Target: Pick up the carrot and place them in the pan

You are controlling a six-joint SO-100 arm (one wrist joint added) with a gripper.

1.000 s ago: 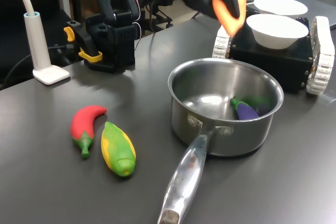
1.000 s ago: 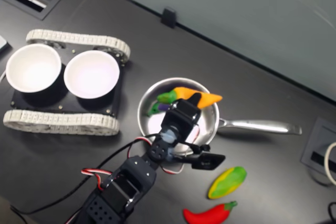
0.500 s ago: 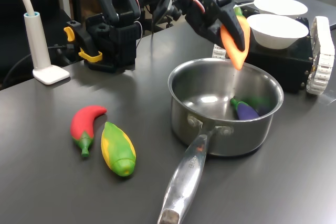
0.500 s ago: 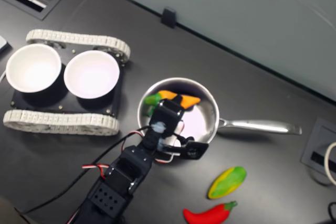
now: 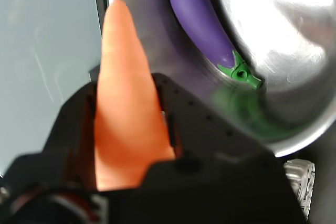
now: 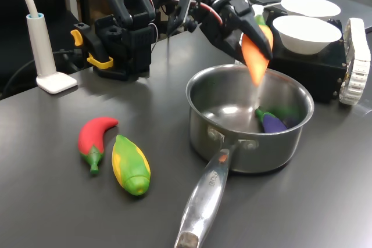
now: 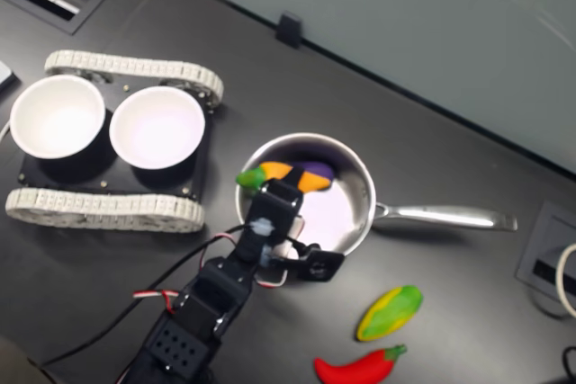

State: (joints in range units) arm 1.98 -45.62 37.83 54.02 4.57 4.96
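Here the gripper (image 6: 251,38) is releasing the carrot (image 6: 254,56), which hangs tip-down above the pan (image 6: 247,146), over its rim on the side away from the handle. Let go now, the carrot could strike that rim and tumble outside, or bounce off the purple eggplant (image 5: 205,27) in the pan.

In the first exterior view, the end effector (image 6: 254,30) is releasing the carrot (image 6: 256,56), tip down over the pan (image 6: 250,117). A red chili (image 6: 94,136) and corn (image 6: 130,164) lie apart on the table (image 6: 52,201).
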